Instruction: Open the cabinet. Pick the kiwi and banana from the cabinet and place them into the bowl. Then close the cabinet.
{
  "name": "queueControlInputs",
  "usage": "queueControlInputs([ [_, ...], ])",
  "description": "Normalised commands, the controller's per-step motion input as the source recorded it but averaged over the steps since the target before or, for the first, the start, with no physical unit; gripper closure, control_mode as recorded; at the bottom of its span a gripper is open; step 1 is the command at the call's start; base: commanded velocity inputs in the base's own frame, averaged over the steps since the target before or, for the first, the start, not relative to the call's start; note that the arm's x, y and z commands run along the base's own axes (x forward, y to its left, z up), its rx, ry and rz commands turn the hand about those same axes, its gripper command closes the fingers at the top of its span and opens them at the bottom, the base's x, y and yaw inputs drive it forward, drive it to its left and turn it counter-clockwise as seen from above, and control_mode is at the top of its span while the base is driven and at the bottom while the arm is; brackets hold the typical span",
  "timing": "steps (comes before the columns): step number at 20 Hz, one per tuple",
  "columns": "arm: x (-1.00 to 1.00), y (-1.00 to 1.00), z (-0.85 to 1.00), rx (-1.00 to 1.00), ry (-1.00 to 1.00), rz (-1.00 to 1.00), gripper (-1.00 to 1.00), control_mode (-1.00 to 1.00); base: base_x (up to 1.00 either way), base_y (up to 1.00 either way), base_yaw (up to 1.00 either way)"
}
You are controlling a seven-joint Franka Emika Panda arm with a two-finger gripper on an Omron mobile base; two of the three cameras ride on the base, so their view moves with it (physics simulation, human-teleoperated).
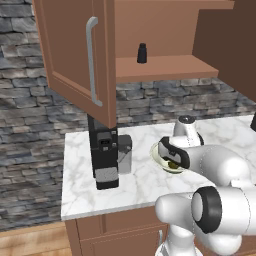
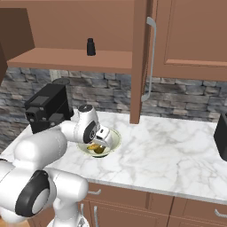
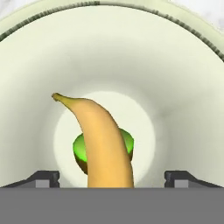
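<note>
Banana point(image 3: 105, 140), smooth, curved and yellow, lies between the spread-apart fingers point(image 3: 43, 178) of the hand point(image 3: 112, 179), untouched, resting across the green-cut kiwi point(image 3: 124, 142) in the glossy round bowl point(image 3: 175, 65) on the marbled tabletop point(image 2: 177, 150); cabinet point(image 1: 75, 55) doors stand open.
</note>
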Motion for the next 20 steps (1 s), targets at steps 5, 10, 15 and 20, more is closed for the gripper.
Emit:
queueControlInputs([
  [5,-0.16,-0.14,0.11,0.00,-0.05,0.00,-1.00,-1.00,0.00,0.00,0.00],
  [10,-0.45,-0.17,0.45,0.00,-0.12,0.00,-1.00,-1.00,0.00,0.00,0.00],
  [15,-0.54,-0.02,0.65,-0.03,-0.20,0.04,-1.00,-1.00,0.00,0.00,0.00],
  [20,-0.49,0.00,0.69,-0.05,-0.22,0.06,-1.00,-1.00,0.00,0.00,0.00],
])
